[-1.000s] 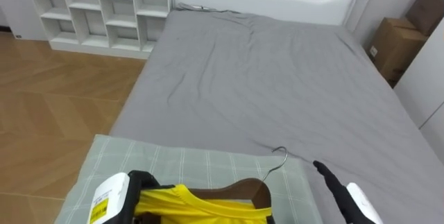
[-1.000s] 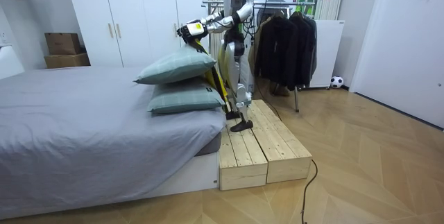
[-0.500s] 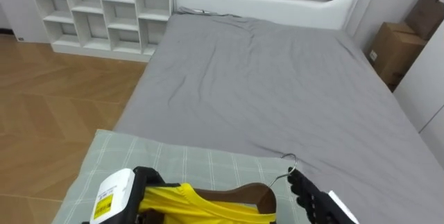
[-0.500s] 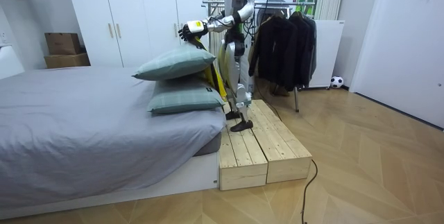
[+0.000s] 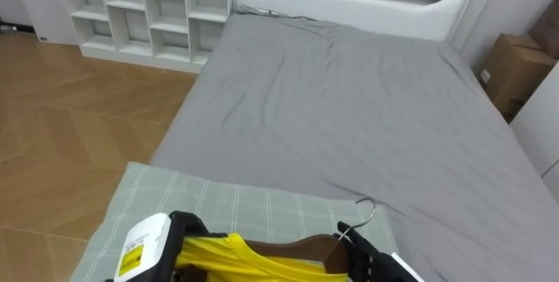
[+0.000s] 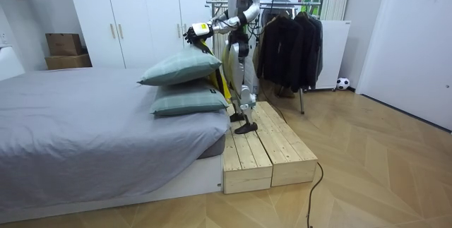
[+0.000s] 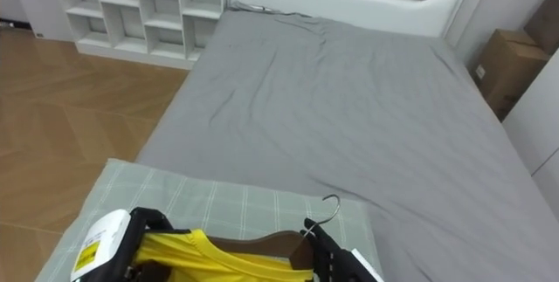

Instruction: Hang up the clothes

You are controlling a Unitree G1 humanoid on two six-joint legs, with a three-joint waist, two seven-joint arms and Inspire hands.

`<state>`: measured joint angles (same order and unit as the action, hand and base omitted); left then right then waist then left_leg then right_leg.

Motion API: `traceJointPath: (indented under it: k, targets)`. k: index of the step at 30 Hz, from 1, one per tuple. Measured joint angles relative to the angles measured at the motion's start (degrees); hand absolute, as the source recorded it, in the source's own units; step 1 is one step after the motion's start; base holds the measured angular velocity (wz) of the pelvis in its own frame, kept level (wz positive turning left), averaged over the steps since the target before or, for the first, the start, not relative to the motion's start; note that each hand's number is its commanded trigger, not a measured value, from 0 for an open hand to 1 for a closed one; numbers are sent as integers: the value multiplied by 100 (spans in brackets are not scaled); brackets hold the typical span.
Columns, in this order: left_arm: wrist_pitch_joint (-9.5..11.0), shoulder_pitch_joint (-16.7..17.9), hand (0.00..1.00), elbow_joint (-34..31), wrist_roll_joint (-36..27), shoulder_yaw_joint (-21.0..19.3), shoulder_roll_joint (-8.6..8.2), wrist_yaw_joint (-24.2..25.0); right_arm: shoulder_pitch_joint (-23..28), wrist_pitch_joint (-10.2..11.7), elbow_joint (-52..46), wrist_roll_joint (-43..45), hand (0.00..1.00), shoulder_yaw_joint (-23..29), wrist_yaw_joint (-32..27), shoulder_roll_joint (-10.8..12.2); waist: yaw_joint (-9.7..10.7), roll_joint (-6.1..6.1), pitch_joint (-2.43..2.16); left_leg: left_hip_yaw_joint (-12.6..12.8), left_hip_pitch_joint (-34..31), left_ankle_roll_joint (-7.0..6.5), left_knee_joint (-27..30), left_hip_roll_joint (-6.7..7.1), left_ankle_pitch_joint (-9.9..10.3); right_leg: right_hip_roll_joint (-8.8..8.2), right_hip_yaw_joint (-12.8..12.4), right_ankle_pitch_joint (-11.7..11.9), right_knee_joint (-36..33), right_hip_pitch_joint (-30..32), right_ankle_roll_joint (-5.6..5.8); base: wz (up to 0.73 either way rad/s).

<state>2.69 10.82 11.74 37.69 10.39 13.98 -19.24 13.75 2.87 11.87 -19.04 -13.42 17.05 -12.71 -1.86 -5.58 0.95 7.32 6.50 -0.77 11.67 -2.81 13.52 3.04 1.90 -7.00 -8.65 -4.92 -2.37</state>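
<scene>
Here we saw the robot standing on a low wooden platform (image 6: 272, 150) against the foot of the bed (image 5: 349, 116), facing the headboard, with a rail of dark jackets (image 6: 289, 48) behind its back. It held its load above the upper of two stacked green checked pillows (image 5: 227, 203). The left robot hand (image 5: 179, 228) sat at the lower left of the eye views, its dark fingers curled down over one shoulder of the yellow garment (image 5: 229, 251), which was draped on a brown wooden hanger (image 5: 301, 245). In the room view the rest of the garment hung down between the robot and the pillows. The right robot hand (image 5: 369, 260) came in from the lower right and touched the hanger's neck just under the metal hook (image 5: 365, 209); we could not tell whether it actually had hold of it. Beyond the grey bed stood a white shelf unit (image 5: 148, 3) at the far left and a cardboard box (image 5: 520, 64) at the far right.
</scene>
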Motion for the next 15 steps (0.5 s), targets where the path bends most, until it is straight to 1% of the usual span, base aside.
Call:
traceJointPath:
  k: [5, 9, 12, 15]
  targets:
    - [-30, 0, 100, 0, -1, 0, 10, 4, -5, -49, 0, -141, 0, -45, 94, -95, -12, -9, -6, -6, 2, 0, -1, 0, 0, -1, -1, 0, 0, 1, 0, 0]
    - [-31, -2, 100, -22, 1, -5, 20, -9, -5, -52, 0, -140, 0, -46, 127, -99, -16, -10, -7, -10, 2, 0, -2, 1, 0, -1, 4, 0, 0, -4, 0, 0]
    - [-31, -2, 100, -153, 4, -29, 35, -46, -7, -52, 0, -140, 0, -47, 129, -98, -25, -9, -7, -18, 7, -1, -3, 3, 0, -2, 8, 0, 0, -16, 0, 0]
    - [-30, -4, 100, -171, 4, -37, 61, -55, -72, -51, 95, -31, 0, -92, 130, -101, -9, -12, -10, -31, 12, -1, 4, 11, 0, -14, 72, 0, -1, -30, 0, 3]
